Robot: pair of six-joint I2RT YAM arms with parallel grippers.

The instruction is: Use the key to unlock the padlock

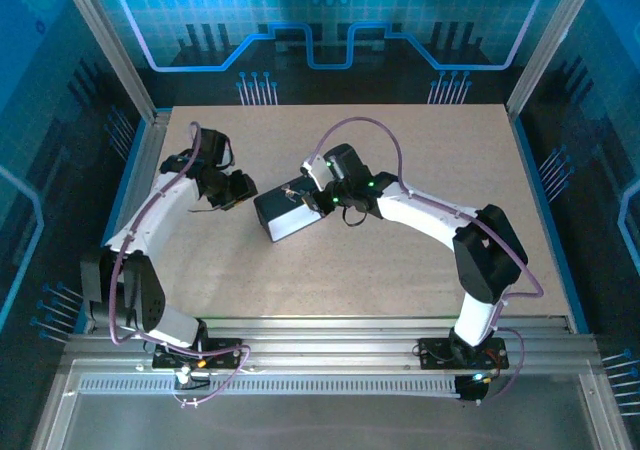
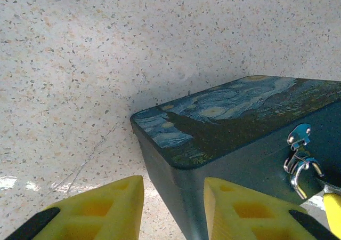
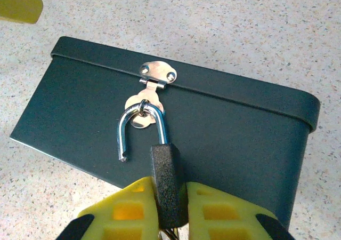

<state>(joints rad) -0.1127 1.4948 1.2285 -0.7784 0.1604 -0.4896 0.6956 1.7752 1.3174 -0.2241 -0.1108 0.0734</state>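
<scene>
Left gripper [image 2: 173, 197] sits at 10 o'clock of the tin [image 2: 234, 117], fingers apart, empty. Right gripper [image 3: 169, 208] clamps the padlock [image 3: 168, 181] at 6 o'clock of the hasp [image 3: 154, 77]. The shackle [image 3: 128, 130] is sprung open but hooked through, so unlocking looks done; can't tell where the key is.

Two white arms here, black at the joints — left arm [image 1: 160, 208], right arm [image 1: 425, 213] — each trailed by a looping purple cable [image 1: 365, 122]. Small green lights [image 1: 370, 182] glow on the right wrist. Left hand [image 2: 173, 202], right hand [image 3: 168, 208]: chunky yellow fingers [image 2: 106, 210] with square moulded recesses, black backing behind.
</scene>
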